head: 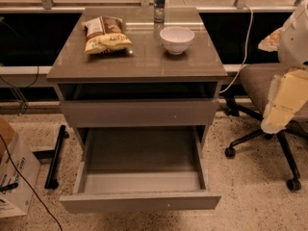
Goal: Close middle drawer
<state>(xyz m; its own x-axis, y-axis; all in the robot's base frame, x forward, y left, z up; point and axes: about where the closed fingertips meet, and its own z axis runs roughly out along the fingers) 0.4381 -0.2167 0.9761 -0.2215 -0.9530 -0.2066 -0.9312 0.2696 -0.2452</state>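
Middle drawer sat nearest the camera, pulled way out of the cabinet. It was below the gripper and off to its left in the view, well apart from it. Gripper hung at the right edge beside the office chair, arm angled downward. Honestly couldn't tell if it was open or closed. Drawer's long axis ran left-right, slim front facing the camera.

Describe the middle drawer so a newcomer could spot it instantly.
Find the grey cabinet with chips and a bowl on top, left of the claw hanging above the office chair. The middle drawer is pulled far out toward the camera, empty; its front is slimmer than the taller-fronted drawer above it.
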